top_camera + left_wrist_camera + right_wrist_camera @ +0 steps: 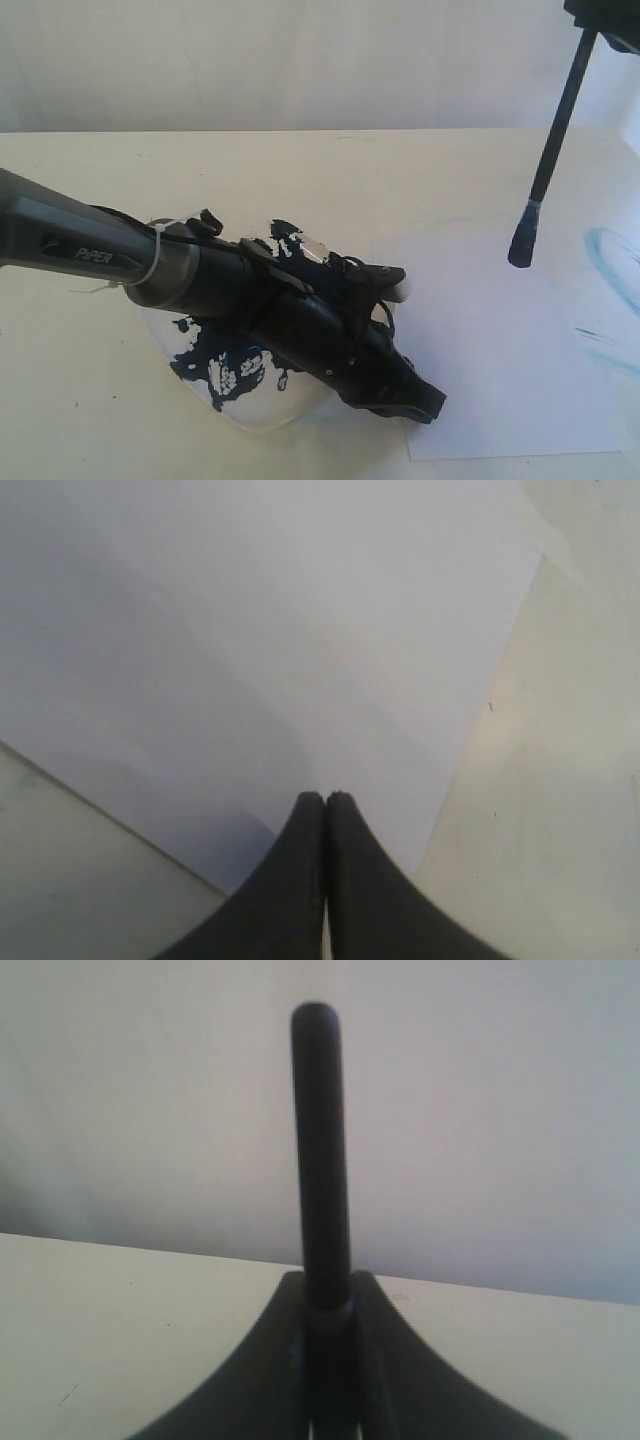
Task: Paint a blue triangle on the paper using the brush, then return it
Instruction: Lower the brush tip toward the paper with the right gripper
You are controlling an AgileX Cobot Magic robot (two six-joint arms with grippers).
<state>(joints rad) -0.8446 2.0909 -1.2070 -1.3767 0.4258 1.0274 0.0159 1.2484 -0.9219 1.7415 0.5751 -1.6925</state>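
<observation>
The white paper (500, 350) lies on the table at the right; no blue triangle is in view on it. My right gripper (605, 15), cut off at the top right corner, is shut on the black brush (555, 130). The brush hangs down slanted, its dark tip (519, 250) by the paper's far edge; I cannot tell whether it touches. In the right wrist view the brush handle (318, 1140) sticks out between the right gripper's (325, 1285) fingers. My left gripper (425, 405) is shut on nothing and sits at the paper's near left edge; the left wrist view shows the left gripper (325, 796) over the paper (250, 630).
A white plate (250, 405) smeared with dark blue paint lies under the left arm (200, 270), left of the paper. Faint light-blue smears (610, 255) mark the table at the right edge. Bare table (540, 830) borders the sheet.
</observation>
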